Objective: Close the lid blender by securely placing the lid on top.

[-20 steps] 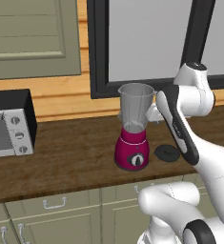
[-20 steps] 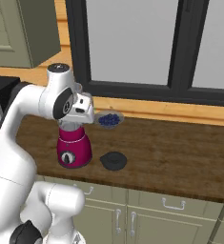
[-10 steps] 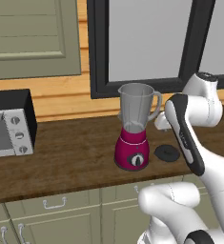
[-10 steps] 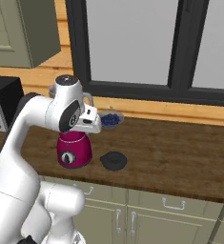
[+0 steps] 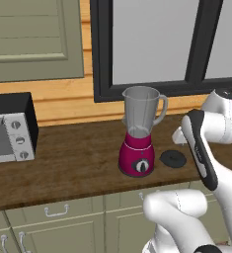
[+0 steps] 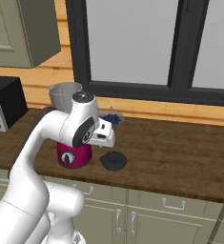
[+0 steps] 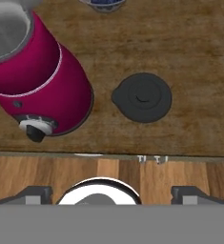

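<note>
Lying flat on the grainy dark wood counter (image 7: 199, 62), the lid (image 7: 143, 97) is showing mid-frame in the hand view, a matte black disc with a small spout tab, just right of the blender (image 7: 35, 81) and its glossy magenta base. The gripper (image 7: 111, 193) is hanging above the counter's front edge, fingers spread wide apart, nothing between them.

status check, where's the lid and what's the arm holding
Gripper open, holding nothing. Lid flat on counter beside blender, jar top uncovered. Nothing between jaws and lid.
</note>
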Controlling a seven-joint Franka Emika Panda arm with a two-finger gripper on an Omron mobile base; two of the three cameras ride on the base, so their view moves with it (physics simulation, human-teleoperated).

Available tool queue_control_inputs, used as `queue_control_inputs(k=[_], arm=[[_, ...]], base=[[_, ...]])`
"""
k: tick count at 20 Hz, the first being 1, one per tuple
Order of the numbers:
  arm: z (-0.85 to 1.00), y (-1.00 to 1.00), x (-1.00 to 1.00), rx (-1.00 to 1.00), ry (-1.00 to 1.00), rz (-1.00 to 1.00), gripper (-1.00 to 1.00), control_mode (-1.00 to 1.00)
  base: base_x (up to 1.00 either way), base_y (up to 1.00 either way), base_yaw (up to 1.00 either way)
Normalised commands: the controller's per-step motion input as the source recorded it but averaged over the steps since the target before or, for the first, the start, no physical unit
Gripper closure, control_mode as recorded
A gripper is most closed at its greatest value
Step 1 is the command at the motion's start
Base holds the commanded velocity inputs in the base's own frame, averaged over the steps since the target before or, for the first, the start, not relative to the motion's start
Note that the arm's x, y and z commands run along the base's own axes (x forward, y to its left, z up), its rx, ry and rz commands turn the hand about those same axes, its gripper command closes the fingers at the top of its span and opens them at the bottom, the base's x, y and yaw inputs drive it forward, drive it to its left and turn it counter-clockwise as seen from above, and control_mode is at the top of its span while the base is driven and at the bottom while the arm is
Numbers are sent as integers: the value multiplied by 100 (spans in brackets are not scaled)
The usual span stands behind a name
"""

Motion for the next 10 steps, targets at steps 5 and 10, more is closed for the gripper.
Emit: queue_control_inputs(k=[5,10], arm=[[-37,-23,0,0,0,-1,-100,-100],[-35,-19,8,0,0,0,-100,-100]], base=[[0,0,0],[0,0,0]])
